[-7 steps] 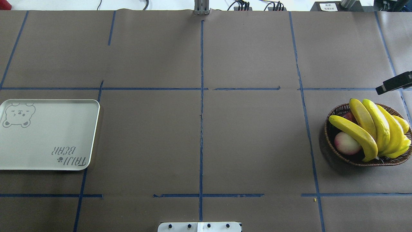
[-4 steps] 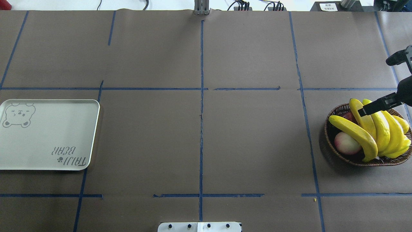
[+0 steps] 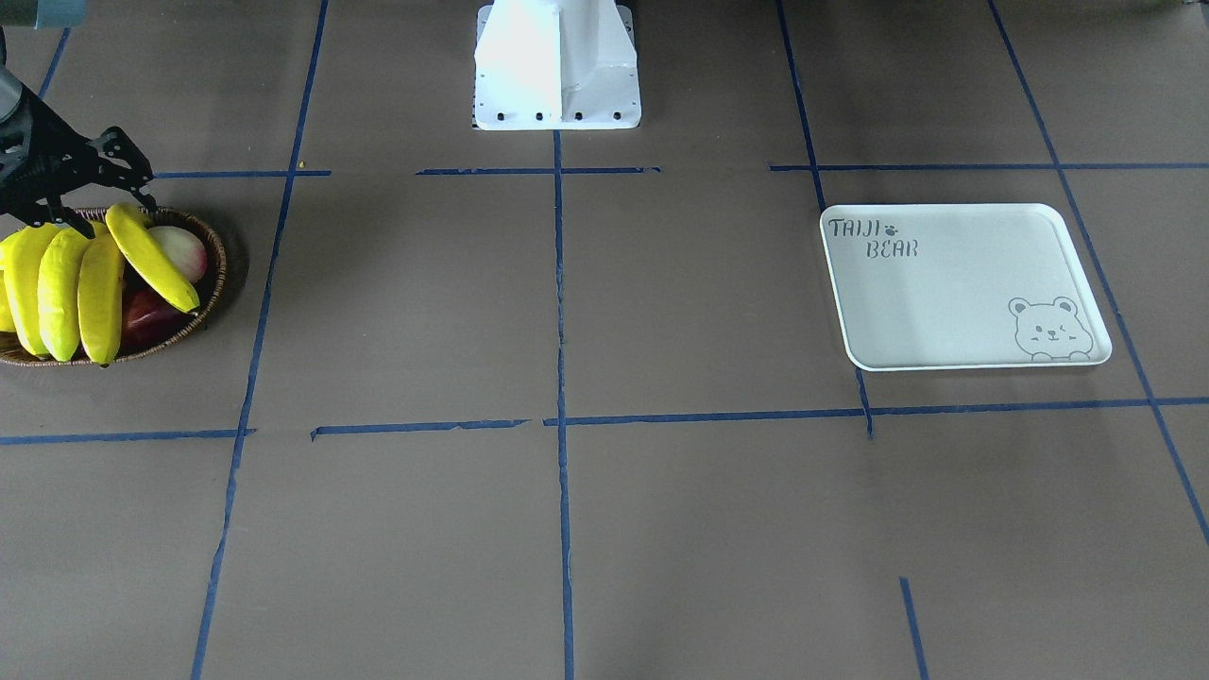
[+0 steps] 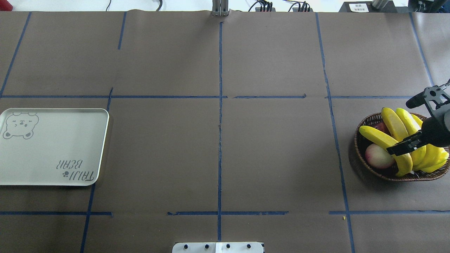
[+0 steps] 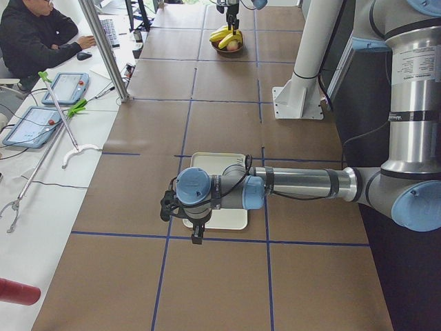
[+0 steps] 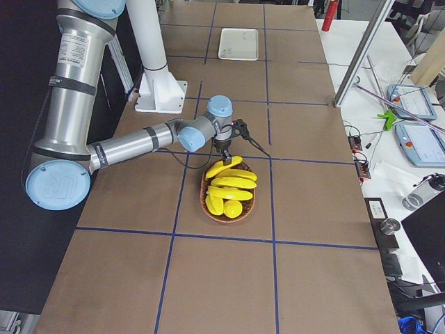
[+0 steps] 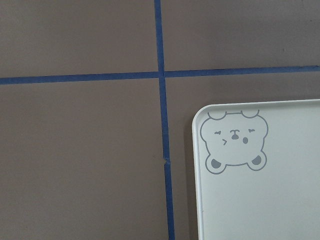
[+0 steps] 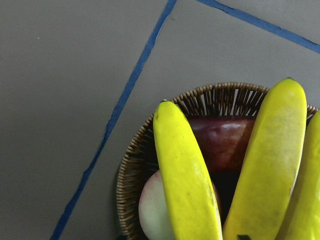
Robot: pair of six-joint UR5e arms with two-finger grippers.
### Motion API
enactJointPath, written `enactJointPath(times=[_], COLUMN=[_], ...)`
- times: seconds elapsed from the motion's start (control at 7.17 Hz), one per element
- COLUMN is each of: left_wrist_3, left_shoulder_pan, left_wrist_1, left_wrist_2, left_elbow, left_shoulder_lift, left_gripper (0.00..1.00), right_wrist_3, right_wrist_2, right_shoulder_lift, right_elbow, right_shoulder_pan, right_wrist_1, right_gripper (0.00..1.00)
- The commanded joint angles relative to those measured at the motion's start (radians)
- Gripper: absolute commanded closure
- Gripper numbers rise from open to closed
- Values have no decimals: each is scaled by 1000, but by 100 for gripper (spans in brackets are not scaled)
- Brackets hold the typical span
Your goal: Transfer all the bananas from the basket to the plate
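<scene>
Fingers apart above curved bright-yellow bananas

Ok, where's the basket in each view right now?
Front-facing: basket, left edge, upper half.
Overhead: basket, right edge, mid-height.
Exterior left: basket, top centre, far end.
Exterior right: basket, centre.
Left wrist: not in it.
Right wrist: basket, bottom right.
Shared landmark: bananas piled in it.
</scene>
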Motion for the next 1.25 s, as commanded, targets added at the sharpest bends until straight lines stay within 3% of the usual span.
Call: enactJointPath(times=[0.0, 0.7, 1.12], left_wrist_3=[2, -3, -1], left_shoulder_pan=[1, 1, 1], left_wrist_1=[0, 0, 0], left_wrist_2=[-1, -1, -1], left_elbow=[9, 1, 2], left_shoulder_lift=[-2, -2, -3], left_gripper=[0, 0, 0], right_wrist_3=[-26, -45, -43], right_wrist_2=[-25, -14, -12], right_shoulder_lift=[-6, -5, -6], right_elbow=[-9, -41, -49], right_shoulder_pan=[-19, -20, -19], right_wrist_1=[1, -9, -9], right_gripper=[23, 23, 35])
